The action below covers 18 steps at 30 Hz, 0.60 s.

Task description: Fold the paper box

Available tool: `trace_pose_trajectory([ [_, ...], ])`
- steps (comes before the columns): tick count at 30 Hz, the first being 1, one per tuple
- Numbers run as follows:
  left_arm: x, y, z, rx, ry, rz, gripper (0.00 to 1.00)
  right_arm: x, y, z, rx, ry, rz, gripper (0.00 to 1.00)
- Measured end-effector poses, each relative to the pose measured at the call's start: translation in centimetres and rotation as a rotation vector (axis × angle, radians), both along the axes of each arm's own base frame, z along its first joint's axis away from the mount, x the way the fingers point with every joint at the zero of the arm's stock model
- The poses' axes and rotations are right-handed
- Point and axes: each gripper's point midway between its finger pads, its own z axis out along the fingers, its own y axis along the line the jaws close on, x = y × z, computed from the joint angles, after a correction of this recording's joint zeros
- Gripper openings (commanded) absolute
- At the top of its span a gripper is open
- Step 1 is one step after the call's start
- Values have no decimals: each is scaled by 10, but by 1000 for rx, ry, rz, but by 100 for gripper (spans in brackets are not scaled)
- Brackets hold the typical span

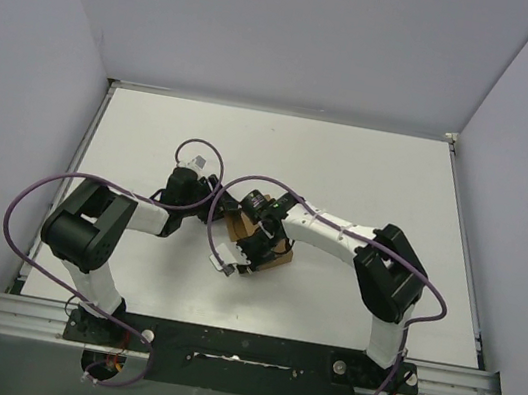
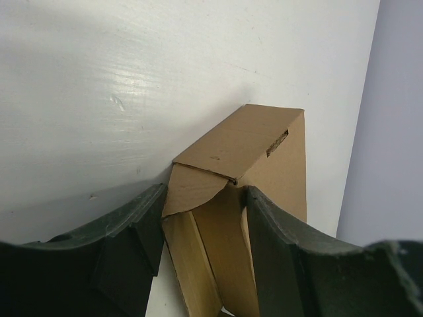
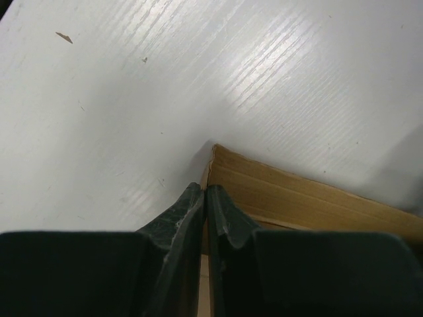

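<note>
The paper box (image 1: 274, 260) is a brown cardboard piece, partly folded, sitting mid-table between both arms. In the left wrist view the paper box (image 2: 244, 142) runs between my left gripper's (image 2: 206, 198) fingers: the right finger (image 2: 284, 244) presses against a side wall and the left finger (image 2: 132, 231) meets a curved flap, with a folded top panel and slit beyond the tips. My left gripper (image 1: 227, 220) holds it from the left. My right gripper (image 3: 205, 191) is pinched shut on a thin upright wall of the box (image 3: 297, 198) at its corner. From above, the right gripper (image 1: 258, 245) covers much of the box.
The white table (image 1: 349, 171) is enclosed by grey walls at the back and both sides. Purple cables (image 1: 201, 152) loop above the left arm and around the grippers. A metal rail (image 1: 240, 341) runs along the near edge by the arm bases.
</note>
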Motion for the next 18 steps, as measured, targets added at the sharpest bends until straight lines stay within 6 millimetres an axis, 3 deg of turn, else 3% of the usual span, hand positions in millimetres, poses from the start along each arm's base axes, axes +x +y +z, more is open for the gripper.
trace_pose_trajectory([
  [18,-1,-1,0,-3,3,-3,47,-2,-9,7,23,-42,-46,6],
])
